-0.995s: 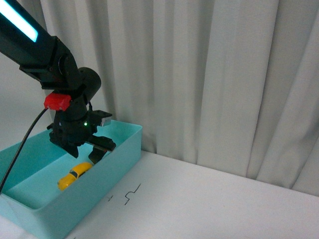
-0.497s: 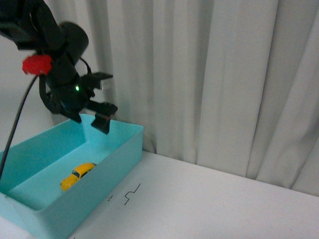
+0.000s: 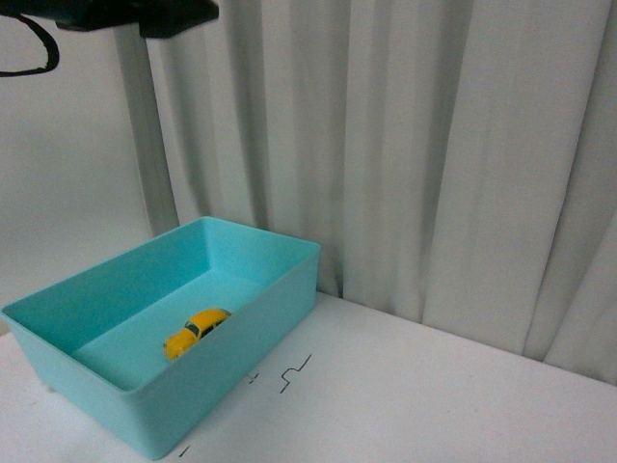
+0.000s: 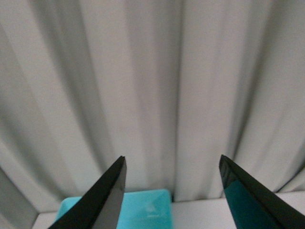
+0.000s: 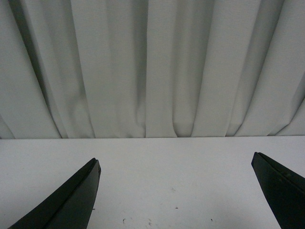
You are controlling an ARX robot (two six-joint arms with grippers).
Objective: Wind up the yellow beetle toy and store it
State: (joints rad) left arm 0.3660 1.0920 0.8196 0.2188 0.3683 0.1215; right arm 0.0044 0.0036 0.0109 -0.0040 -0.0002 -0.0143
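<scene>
The yellow beetle toy (image 3: 194, 332) lies on the floor of a turquoise bin (image 3: 258, 317) in the front view, close to the bin's near right wall. Only a dark part of my left arm shows at that view's upper left corner, high above the bin. In the left wrist view my left gripper (image 4: 172, 164) is open with nothing between its fingers, facing the curtain, and a corner of the turquoise bin (image 4: 143, 210) shows far below. My right gripper (image 5: 175, 162) is open and empty over bare white table (image 5: 167, 167); the toy is out of its view.
A pale pleated curtain (image 3: 405, 145) hangs behind the table. Small black marks (image 3: 294, 371) are drawn on the white tabletop (image 3: 405, 405) just right of the bin. A grey post (image 3: 145, 135) stands behind the bin.
My left gripper has risen out of the bin and nearly out of the front view, leaving the yellow beetle toy on the bin floor. The front view itself has shifted, so the bin appears further right.
</scene>
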